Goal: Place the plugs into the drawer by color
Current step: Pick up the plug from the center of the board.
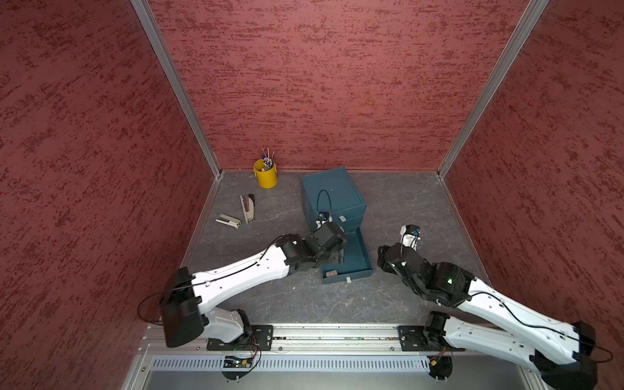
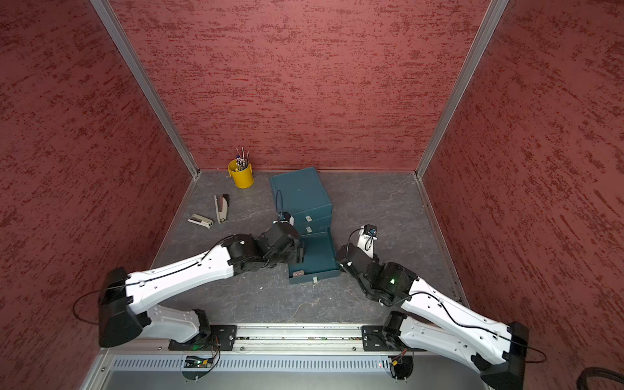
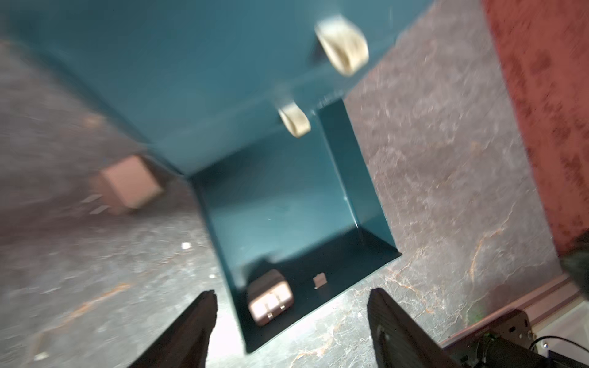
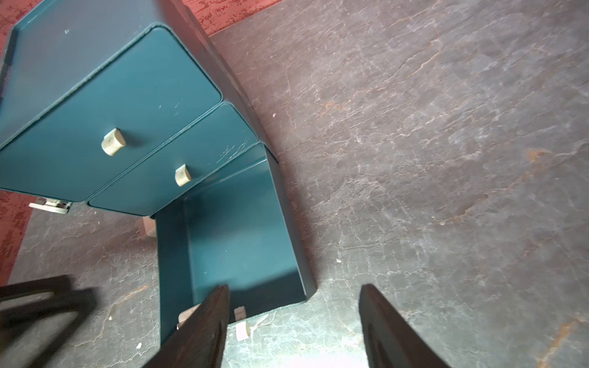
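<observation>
A pinkish-tan cube-shaped plastic plug (image 3: 271, 301) was seen lying in the pulled-out teal bottom drawer (image 3: 350, 165). A second tan plug (image 3: 129, 184), blurred, was seen on the grey desk (image 3: 446, 159) beside it. The left claw (image 3: 293, 292) and right claw (image 4: 294, 288) were spread wide, empty.

Three walls, all dark red with a rough, mottled finish: back wall (image 1: 320, 84), left wall (image 1: 84, 169), right wall (image 1: 557, 169). A bare aluminium post stands in each back corner, left post (image 1: 177, 84) and right post (image 1: 492, 84). The worktop (image 1: 405, 202) (image 2: 388, 202) is grey and slate-like, with pale and rust-coloured veins. An aluminium rail (image 1: 337, 332) runs along its front edge, with a grey slotted strip (image 1: 337, 364) just below. The light is even. The left wrist view shows a white glare patch (image 3: 223, 334) on the worktop.
</observation>
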Available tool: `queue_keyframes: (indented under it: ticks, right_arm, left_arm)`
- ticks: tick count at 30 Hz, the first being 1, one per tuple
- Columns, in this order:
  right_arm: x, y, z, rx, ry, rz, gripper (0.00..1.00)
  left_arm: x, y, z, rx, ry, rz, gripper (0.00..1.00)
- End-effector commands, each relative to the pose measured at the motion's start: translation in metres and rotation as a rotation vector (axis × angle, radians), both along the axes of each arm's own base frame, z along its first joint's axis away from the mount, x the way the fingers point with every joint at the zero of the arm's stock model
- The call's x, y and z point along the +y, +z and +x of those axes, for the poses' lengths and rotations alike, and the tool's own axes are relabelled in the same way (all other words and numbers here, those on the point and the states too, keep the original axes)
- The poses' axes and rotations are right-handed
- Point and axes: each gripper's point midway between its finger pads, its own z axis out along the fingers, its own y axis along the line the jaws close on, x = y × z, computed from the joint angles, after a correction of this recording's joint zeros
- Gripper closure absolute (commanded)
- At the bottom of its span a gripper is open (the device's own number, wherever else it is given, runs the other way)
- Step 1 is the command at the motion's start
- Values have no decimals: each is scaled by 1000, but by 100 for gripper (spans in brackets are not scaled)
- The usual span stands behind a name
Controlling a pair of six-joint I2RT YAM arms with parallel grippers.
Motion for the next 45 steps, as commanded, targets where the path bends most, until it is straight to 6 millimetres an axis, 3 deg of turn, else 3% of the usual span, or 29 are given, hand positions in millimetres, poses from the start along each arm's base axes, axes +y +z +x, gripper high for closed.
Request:
queue_keyframes:
  ticks: [1, 4, 7, 15, 23, 29, 45]
  right_arm:
    - [17, -3, 4, -1, 57, 36, 33]
    - [31, -2, 7, -7, 107, 57, 34]
    - [42, 1, 9, -14, 141, 74, 34]
    - [40, -2, 7, -3, 138, 71, 35]
    - [32, -3, 3, -3, 123, 76, 35]
    - [31, 0, 3, -8, 122, 78, 35]
    - [30, 5, 3, -16, 123, 75, 35]
  left_arm:
    - [65, 4, 11, -34, 217, 0, 27]
    - [107, -23, 11, 88, 348, -49, 30]
    - [122, -56, 15, 216, 400, -100, 30]
    - [92, -92, 51, 316, 392, -236, 25]
    - [106, -119, 82, 352, 497, -181, 25]
    - [100, -134, 94, 389, 499, -150, 27]
    - [94, -168, 101, 492, 521, -112, 28]
